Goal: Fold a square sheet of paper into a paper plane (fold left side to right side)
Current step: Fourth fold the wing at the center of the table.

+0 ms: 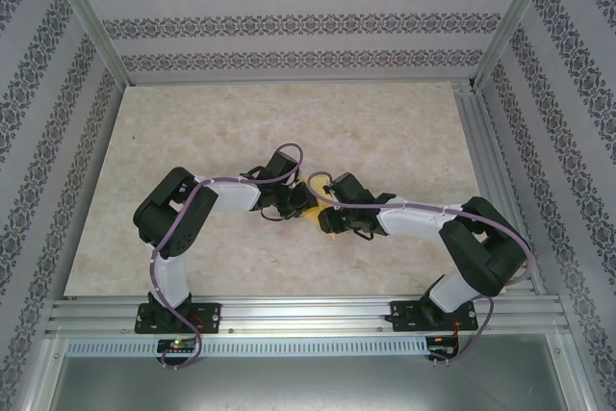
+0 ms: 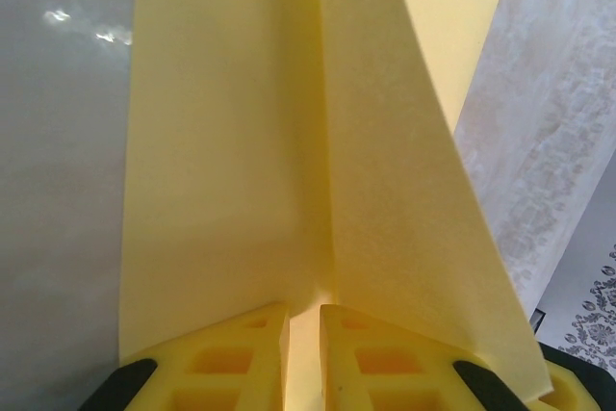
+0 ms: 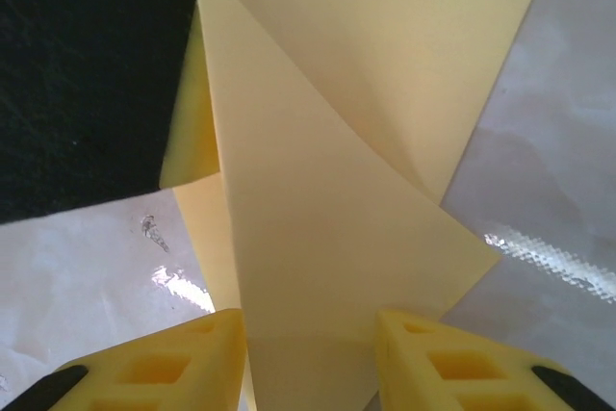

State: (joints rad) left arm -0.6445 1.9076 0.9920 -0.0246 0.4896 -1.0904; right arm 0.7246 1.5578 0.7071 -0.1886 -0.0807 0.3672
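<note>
The left fingers [image 2: 252,358] are closed to a narrow slit on the square sheet of paper [image 2: 231,141]. It is pinched at a crease line, and two yellow panels run away from there, the right one lifted and leaning. The right fingers [image 3: 197,368] stand apart and unclamped, with a folded flap of the sheet lying in the gap between them; nothing is gripped there. Beyond both pairs, the paper is seen raised rather than lying flat. From above it shows as a small yellow patch over the middle of the desk [image 1: 289,122], between the two wrists, which meet nose to nose.

The step in hand is judged to be the fold of the left side over to the right. It would be done well if the left pinch were used as a firm anchor on the crease while the flap is taken by the right fingers near its free edge, not near the fold. The edges should be brought level before any pressing, and the crease then flattened against the desk from the pinned end outward. A pull across the sheet is to be avoided, since thin paper will buckle or tear at the pinch.
</note>
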